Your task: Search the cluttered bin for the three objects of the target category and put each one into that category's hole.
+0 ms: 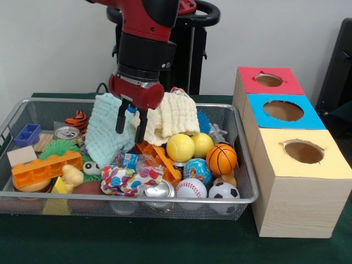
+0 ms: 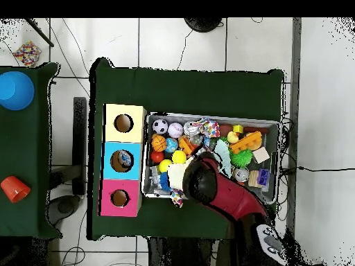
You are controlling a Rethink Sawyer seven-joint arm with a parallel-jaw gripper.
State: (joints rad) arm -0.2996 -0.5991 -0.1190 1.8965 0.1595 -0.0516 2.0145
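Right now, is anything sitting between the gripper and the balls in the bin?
Yes. The gripper hangs over a mint cloth and cream cloth; the yellow ball and basketball lie uncovered beside them.

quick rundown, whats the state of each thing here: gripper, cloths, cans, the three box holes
gripper: open, fingers pointing down between the two cloths, holding nothing
mint cloth: crumpled, draped on the pile
cream cloth: bunched, on top of the pile
near can: upright, its top showing
far can: lying with its top showing
red hole: open
blue hole: open, something inside
yellow hole: open
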